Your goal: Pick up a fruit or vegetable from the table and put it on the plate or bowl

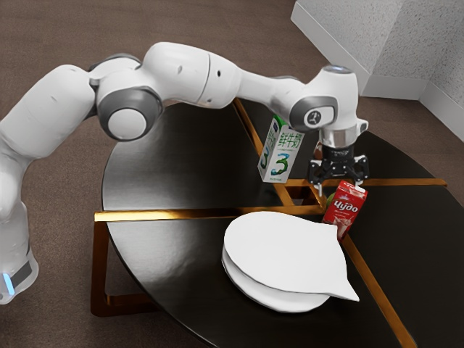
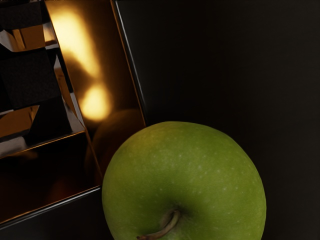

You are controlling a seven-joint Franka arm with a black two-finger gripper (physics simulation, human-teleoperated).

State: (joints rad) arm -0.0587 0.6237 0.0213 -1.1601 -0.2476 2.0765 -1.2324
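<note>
- Exterior view: the arm reaches across the dark round tabletop (image 1: 174,174) and ends with the pincer (image 1: 337,181) pointing straight down, its fingers spread and gripping nothing.
- It hangs there because the green apple (image 1: 330,197) sits on the tabletop directly under it, lined up for a drop from above.
- A red juice carton (image 1: 345,208) stands just beside the apple at its 4 o'clock and hides much of it. That probably leaves little room for the finger on that side.
- A green-and-white milk carton (image 1: 278,154) stands apart from the apple at its 10 o'clock.
- The white plate (image 1: 286,261) lies bare at the apple's 7 o'clock, near enough for a short carry.
- Wrist view: the apple (image 2: 185,182) looms close under the hand, stem side up, so the hand looks low and roughly centred.
- It rests on the black surface, just beside a gold inlay strip (image 2: 95,100) that mirrors it.
- The fruit is not yet gripped or lifted.
</note>
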